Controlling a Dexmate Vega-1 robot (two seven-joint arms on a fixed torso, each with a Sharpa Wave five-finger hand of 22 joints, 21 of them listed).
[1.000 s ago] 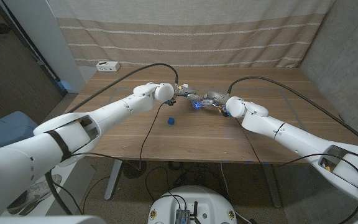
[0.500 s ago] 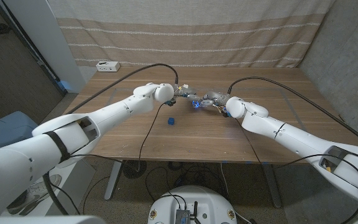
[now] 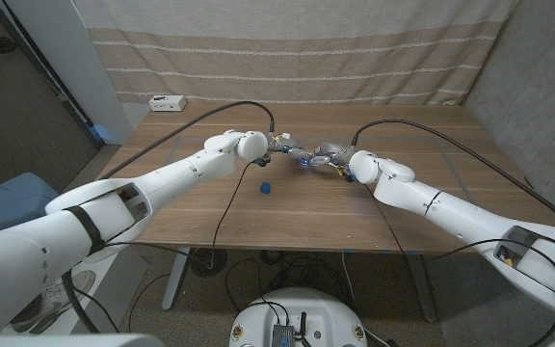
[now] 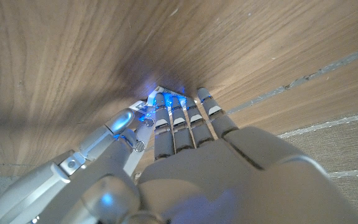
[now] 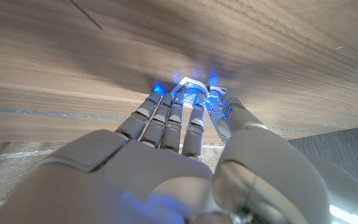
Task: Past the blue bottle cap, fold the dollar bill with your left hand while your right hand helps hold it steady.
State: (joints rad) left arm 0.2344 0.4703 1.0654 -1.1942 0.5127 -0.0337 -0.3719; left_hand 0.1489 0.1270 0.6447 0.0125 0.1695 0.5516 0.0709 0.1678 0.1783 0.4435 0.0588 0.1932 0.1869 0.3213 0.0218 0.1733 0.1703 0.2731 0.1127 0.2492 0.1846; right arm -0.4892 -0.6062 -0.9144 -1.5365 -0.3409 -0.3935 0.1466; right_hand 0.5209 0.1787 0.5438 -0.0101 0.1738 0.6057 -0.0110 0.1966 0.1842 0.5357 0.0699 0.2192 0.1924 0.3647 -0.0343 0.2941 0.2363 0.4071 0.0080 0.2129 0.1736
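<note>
The blue bottle cap (image 3: 266, 188) sits on the wooden table (image 3: 210, 217), nearer to me than both hands. Just past it my left hand (image 3: 283, 146) and right hand (image 3: 327, 154) meet over the dollar bill (image 3: 303, 158), a small pale scrap lit blue and mostly hidden. In the left wrist view the straight fingers (image 4: 178, 121) reach onto the bill (image 4: 158, 91), with the thumb close beside them. In the right wrist view the crumpled bill (image 5: 190, 86) lies between the fingertips (image 5: 166, 109) and the thumb.
A white power strip (image 3: 168, 101) lies at the table's back left corner. Black cables (image 3: 227, 198) run from both wrists across the table and over its front edge. A striped curtain hangs behind the table.
Both hands stay at the bill. The left wrist has edged slightly to the left; the blue cap has not moved.
</note>
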